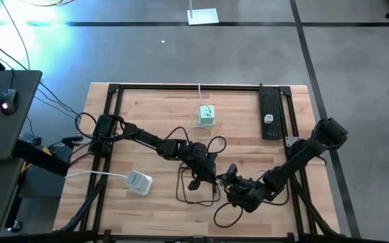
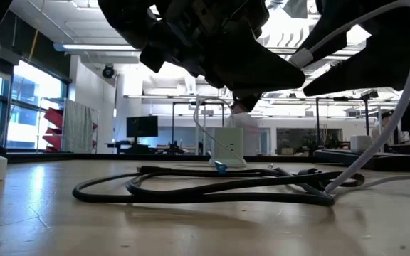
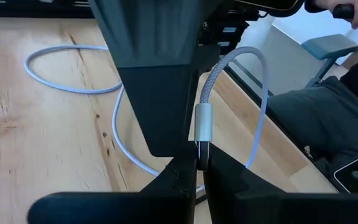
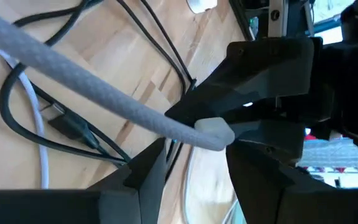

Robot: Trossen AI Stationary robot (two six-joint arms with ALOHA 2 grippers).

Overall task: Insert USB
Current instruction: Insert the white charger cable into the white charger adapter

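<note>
We see the left gripper (image 3: pixel 197 165) with its jaws clamped shut on a USB plug (image 3: pixel 202 127), the silver sleeve standing up out of the jaws and its braided grey cable (image 3: pixel 253 87) arching up and over from there. The right gripper (image 4: pixel 194 146) sits right against it: in the right wrist view its jaws stand apart on either side of the same plug end (image 4: pixel 215 132), and we cannot tell whether they touch it. From above, both grippers meet near the middle of the bench (image 1: pixel 154 108), the left gripper (image 1: pixel 204 169) just beside the right gripper (image 1: pixel 238 185).

Below and around the jaws, a loose black cable (image 1: pixel 181 185) lies in loops on the wood, and it also shows lying flat in the low view (image 2: pixel 191 186). Beyond the jaws, toward the far edge, sits a small white charger block (image 1: pixel 206 116) with its own white lead. Well off to the left arm's side lies a white adapter (image 1: pixel 139 182) on a white cord. A black power strip (image 1: pixel 269 113) lies along the far right part of the bench.
</note>
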